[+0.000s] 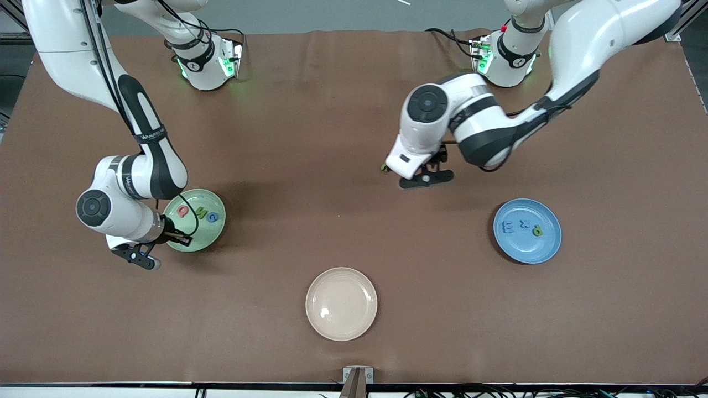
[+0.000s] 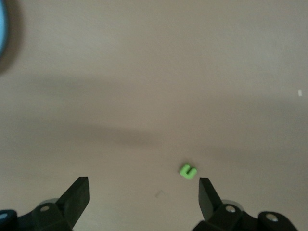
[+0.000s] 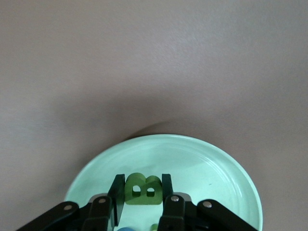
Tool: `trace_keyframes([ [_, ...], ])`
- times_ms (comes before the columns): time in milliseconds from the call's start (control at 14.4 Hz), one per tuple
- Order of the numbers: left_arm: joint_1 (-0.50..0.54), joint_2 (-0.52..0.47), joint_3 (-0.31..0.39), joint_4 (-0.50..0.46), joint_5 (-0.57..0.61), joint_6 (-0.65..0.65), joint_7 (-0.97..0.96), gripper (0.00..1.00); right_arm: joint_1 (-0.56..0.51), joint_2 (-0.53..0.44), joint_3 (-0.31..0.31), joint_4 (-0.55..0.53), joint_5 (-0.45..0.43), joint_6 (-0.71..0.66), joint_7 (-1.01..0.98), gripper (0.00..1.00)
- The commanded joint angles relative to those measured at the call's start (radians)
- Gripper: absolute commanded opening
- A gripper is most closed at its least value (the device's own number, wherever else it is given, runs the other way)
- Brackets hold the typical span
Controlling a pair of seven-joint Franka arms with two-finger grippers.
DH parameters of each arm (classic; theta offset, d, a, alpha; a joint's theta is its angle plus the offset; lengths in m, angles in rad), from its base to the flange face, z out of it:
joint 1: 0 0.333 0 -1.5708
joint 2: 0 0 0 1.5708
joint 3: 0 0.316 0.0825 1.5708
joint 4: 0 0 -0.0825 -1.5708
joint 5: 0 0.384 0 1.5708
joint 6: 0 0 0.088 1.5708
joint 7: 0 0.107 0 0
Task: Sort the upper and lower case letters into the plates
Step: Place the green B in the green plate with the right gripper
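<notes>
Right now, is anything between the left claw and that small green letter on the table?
Nothing visible. The left claw hangs open over bare table, and the green letter lies alone just ahead of its fingertips.

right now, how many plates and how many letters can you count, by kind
plates: 3 (mint green plate, blue plate, cream plate)
letters lying in the mint green plate: 3
letters lying in the blue plate: 3
green B held in the right gripper: 1
small green letter loose on the table: 1
letters: 8
total: 11
</notes>
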Motion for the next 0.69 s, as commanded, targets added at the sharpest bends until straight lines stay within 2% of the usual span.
trace_keyframes([
  [0, -0.113, 0.004, 0.063, 0.003, -0.008, 0.074, 0.014, 1.0, -0.022, -0.021, 0.024, -0.076, -0.005, 0.055, -0.019, 0.01],
  [278, -0.301, 0.0, 0.239, 0.01, 0.007, 0.205, -0.007, 1.0, -0.022, -0.024, 0.027, -0.101, 0.006, 0.055, -0.017, 0.02],
  [416, -0.357, 0.0, 0.307, 0.003, 0.008, 0.262, -0.023, 1.0, -0.021, -0.024, 0.029, -0.106, 0.007, 0.054, -0.016, 0.02],
  [486, -0.372, 0.0, 0.327, -0.002, 0.012, 0.274, -0.023, 1.0, -0.021, -0.024, 0.029, -0.109, 0.007, 0.054, -0.016, 0.06],
  [555, -0.377, 0.004, 0.339, -0.002, 0.025, 0.28, -0.021, 1.0, -0.022, -0.024, 0.029, -0.107, 0.007, 0.049, -0.016, 0.26],
  [624, -0.38, 0.009, 0.342, -0.006, 0.047, 0.289, -0.012, 1.0, -0.022, -0.024, 0.027, -0.104, 0.007, 0.046, -0.017, 0.66],
])
